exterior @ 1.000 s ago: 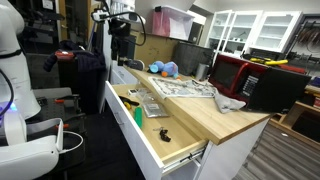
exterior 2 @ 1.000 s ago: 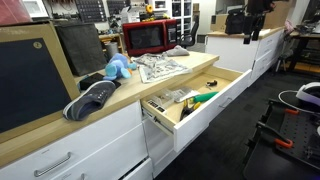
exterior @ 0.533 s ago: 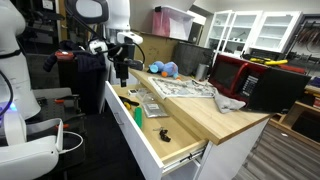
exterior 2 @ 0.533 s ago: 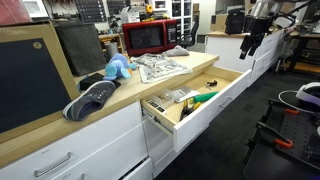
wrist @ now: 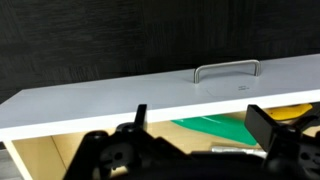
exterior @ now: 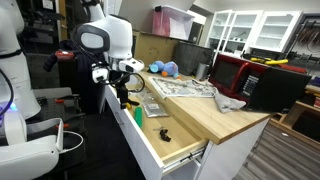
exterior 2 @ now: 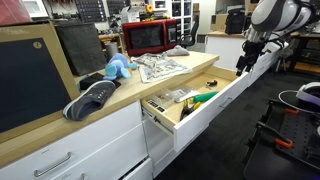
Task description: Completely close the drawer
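The drawer (exterior: 128, 125) stands pulled far out of the wooden-topped counter; it is long and shallow, with a white front and a pale wood floor holding small black, grey and green items. It shows in both exterior views (exterior 2: 222, 100). My gripper (exterior: 122, 92) hangs over the drawer's far end, just above its front (exterior 2: 243, 62). In the wrist view the white front with a small metal handle (wrist: 225, 70) lies right ahead, with a green item (wrist: 215, 128) inside. The gripper (wrist: 202, 122) is open and empty, its fingers (wrist: 263, 125) spread over the drawer's inside.
On the countertop lie a newspaper (exterior: 180, 88), a blue plush toy (exterior 2: 118, 68), grey slippers (exterior 2: 92, 98) and a red microwave (exterior: 235, 72). Taller white drawer fronts with bar handles (exterior 2: 60, 160) sit below. A white headset lies beside the drawer.
The arm has come down from high above the counter's end to just over the open drawer's front. The drawer has not moved.
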Robot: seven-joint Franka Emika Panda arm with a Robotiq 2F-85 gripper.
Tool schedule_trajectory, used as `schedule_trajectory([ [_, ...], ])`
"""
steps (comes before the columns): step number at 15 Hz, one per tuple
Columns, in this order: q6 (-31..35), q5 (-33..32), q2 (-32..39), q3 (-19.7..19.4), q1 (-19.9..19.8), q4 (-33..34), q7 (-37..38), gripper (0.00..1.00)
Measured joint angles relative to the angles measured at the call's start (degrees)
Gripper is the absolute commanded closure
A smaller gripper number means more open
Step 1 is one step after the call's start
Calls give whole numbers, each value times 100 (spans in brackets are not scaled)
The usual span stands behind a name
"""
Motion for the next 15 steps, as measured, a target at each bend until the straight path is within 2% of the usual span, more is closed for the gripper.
schedule_trajectory([
  [4,223,785,801,10,23,58,-683,2],
  [5,289,959,965,36,18,67,-845,27],
  [7,503,1388,1274,168,-11,87,-1257,30],
  [8,643,1653,1404,288,-46,100,-1474,36],
  [15,1354,3517,1727,1790,-659,191,-2732,90],
])
